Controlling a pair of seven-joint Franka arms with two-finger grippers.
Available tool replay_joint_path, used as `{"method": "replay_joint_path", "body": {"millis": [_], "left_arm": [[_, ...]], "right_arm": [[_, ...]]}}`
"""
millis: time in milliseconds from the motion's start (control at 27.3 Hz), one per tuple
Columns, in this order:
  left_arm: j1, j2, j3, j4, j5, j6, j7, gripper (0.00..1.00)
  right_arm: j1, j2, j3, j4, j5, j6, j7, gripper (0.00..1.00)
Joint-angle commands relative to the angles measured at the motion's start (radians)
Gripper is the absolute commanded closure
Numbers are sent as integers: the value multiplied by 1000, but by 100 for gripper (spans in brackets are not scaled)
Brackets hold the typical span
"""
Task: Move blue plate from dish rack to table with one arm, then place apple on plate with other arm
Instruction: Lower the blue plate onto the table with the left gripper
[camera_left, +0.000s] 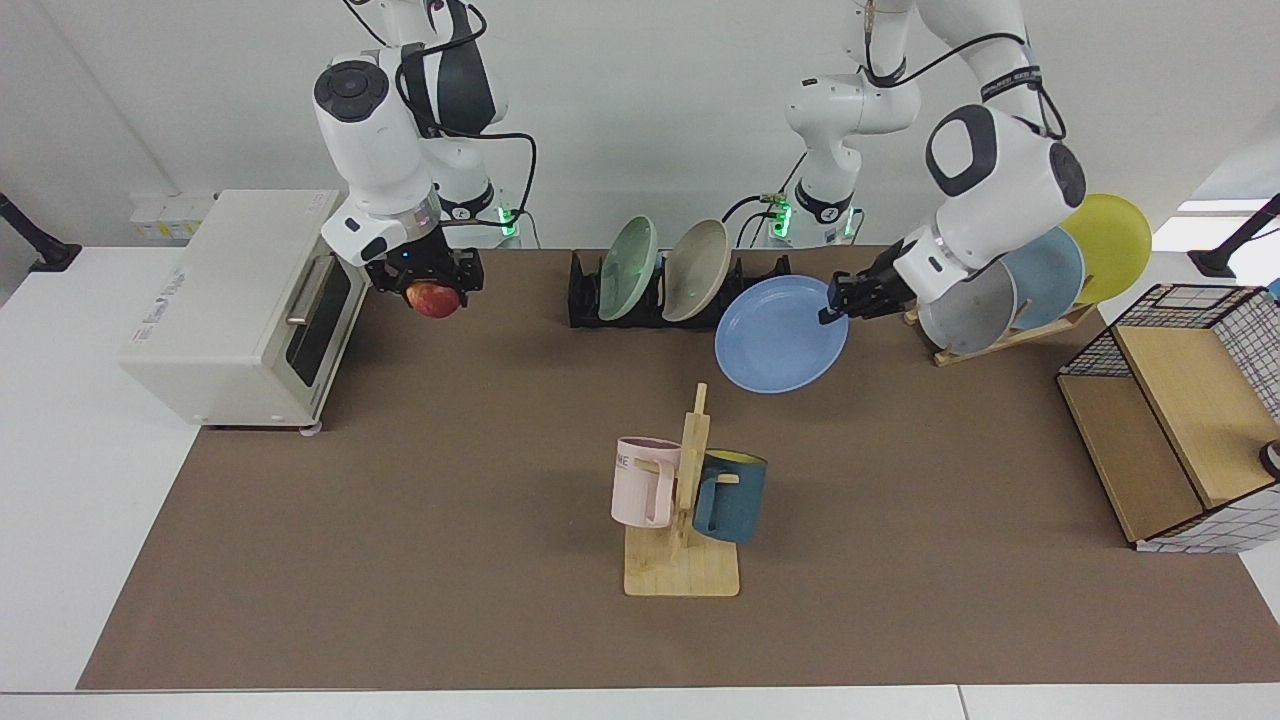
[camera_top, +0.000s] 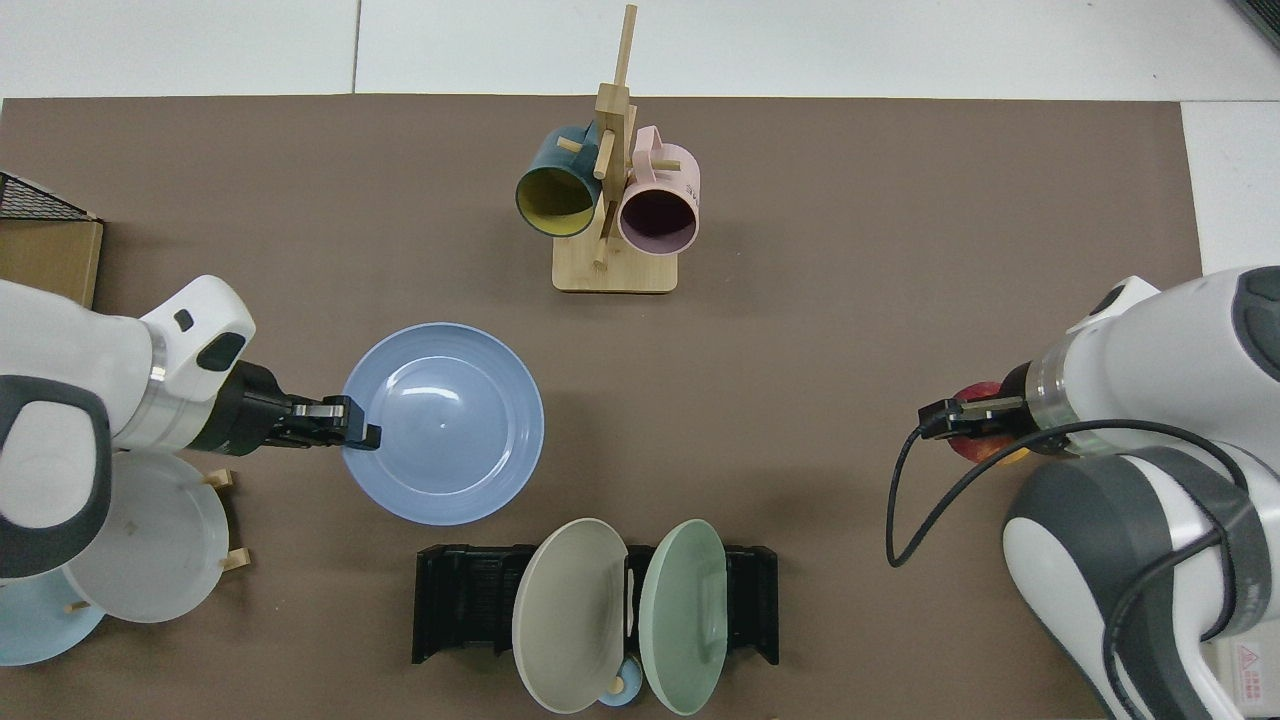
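Note:
The blue plate (camera_left: 780, 335) (camera_top: 445, 423) hangs nearly level well above the brown mat, in front of the black dish rack (camera_left: 750, 300) (camera_top: 465, 595). My left gripper (camera_left: 835, 302) (camera_top: 358, 432) is shut on its rim, on the side toward the wooden rack. The red and yellow apple (camera_left: 434, 299) (camera_top: 975, 442) is held high near the oven with my right gripper (camera_left: 430, 287) (camera_top: 950, 418) shut on it. In the top view the apple is mostly hidden under the wrist. The table (camera_left: 80, 480) is white under the mat.
A green and a beige plate (camera_left: 697, 270) stand in the dish rack. A slanted wooden rack (camera_left: 1005, 335) holds grey, pale blue and yellow plates. A mug stand (camera_left: 685, 520) with a pink and a teal mug, a white oven (camera_left: 235, 300), a wire-and-wood shelf (camera_left: 1180, 420).

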Motion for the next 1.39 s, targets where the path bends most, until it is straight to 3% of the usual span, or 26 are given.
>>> {"method": "replay_joint_path", "body": {"millis": [0, 440, 696, 916, 1099, 1356], "left_arm": [[0, 84, -51, 21, -43, 87, 7, 100], [-1, 131, -161, -47, -50, 278, -4, 100], [-3, 134, -178, -53, -47, 304, -11, 97], [-4, 133, -201, -56, -37, 313, -27, 81], [-6, 134, -206, -56, -31, 328, -42, 55], [-6, 134, -212, -53, -30, 325, -59, 47]], "right_arm": [[15, -15, 2, -4, 9, -19, -17, 100], [42, -27, 3, -15, 10, -19, -8, 100], [44, -27, 5, -15, 10, -18, -6, 100], [50, -27, 5, -17, 10, -18, -6, 100], [67, -27, 5, -17, 10, -18, 7, 100], [70, -27, 5, -17, 12, -18, 23, 100]]}}
